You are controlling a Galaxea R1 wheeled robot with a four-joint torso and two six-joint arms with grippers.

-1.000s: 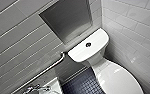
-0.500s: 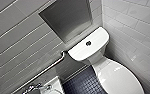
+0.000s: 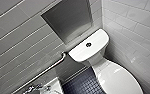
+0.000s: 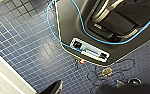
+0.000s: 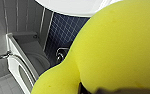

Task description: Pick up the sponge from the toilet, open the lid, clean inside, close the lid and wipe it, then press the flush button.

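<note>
The white toilet (image 3: 104, 66) stands at the right in the head view, with its lid (image 3: 119, 80) down over the bowl. On the boxy cistern top sits the small dark flush button (image 3: 88, 44). The bright yellow sponge (image 5: 116, 47) looms very large and close in the right wrist view, and my right gripper (image 5: 96, 90) is shut on it. Behind the sponge a white rounded edge of the toilet (image 5: 73, 6) shows. My left gripper (image 4: 88, 88) hangs open over the blue tiled floor (image 4: 23, 45) with nothing between its fingers.
A grey recessed wall niche (image 3: 68, 20) lies behind the cistern. A metal grab bar (image 3: 48, 68) runs along the left wall above a white sink with a tap (image 3: 52, 86). My own base (image 4: 96, 32) with a blue cable stands on the floor.
</note>
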